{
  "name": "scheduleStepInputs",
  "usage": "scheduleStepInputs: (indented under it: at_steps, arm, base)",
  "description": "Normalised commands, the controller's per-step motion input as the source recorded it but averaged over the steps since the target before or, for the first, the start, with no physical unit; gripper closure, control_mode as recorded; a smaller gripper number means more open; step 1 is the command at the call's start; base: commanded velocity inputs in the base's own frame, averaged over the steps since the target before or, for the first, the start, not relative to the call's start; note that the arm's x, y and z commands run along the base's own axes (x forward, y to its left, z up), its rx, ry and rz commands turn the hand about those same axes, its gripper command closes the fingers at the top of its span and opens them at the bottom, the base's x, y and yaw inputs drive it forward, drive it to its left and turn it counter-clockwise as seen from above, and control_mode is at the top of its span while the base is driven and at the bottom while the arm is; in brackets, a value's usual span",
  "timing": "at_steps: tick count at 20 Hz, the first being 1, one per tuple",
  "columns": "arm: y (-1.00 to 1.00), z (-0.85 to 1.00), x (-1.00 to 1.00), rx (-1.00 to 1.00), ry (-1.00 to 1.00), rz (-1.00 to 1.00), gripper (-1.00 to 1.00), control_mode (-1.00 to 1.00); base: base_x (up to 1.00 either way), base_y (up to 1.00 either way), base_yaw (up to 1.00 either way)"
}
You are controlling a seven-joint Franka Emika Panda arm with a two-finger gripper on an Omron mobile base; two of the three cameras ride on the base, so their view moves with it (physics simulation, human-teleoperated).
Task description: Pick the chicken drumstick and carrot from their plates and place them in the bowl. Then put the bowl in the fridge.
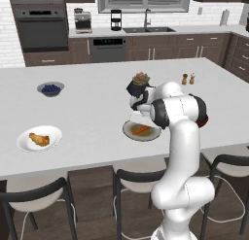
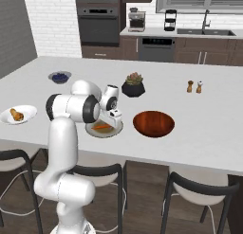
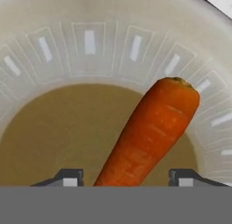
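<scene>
- Hand view puts the carrot [image 3: 152, 132] between the two fingertips [image 3: 69, 177], on the brownish centre of the grey-tan plate [image 3: 90, 41].
- The gripper [image 3: 124, 178] stands partly open, a tip on either side of the carrot with a gap on each side; nothing is clamped, as far as I can judge.
- The carrot's long axis runs slantwise across the gap, not square to it: the near end lies just inside the left tip, and the broad stem end points away from the fingers and toward the right tip's side.
- Risk, as I judge it: closing on a slanted, tapered stick could roll or swivel it, so it squirts out forward or is caught only at its thin end.
- A grip far from the middle could let the heavy end droop and slip on the way to the bowl [image 2: 153, 123].
- Pressing too low could scrape the tips on the plate and shove it.
- Left base view shows the chicken drumstick [image 1: 39, 139] on the white plate [image 1: 53, 132], well apart from the fingers.
</scene>
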Motion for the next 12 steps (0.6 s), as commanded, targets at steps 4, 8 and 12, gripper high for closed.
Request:
scheduleStepInputs:
  at_steps: [4, 8, 12]
  arm:
    - [0.00, -0.36, 0.00, 0.00, 0.00, 0.00, 1.00, -1.00]
    - [-0.03, -0.26, -0.09, 0.00, 0.00, 0.00, 1.00, -1.00]
    - [-0.23, 0.15, -0.45, 0.04, -0.10, 0.00, 1.00, -1.00]
  base:
    - [0.00, 0.00, 0.00]
    - [0.00, 0.00, 0.00]
    - [0.00, 0.00, 0.00]
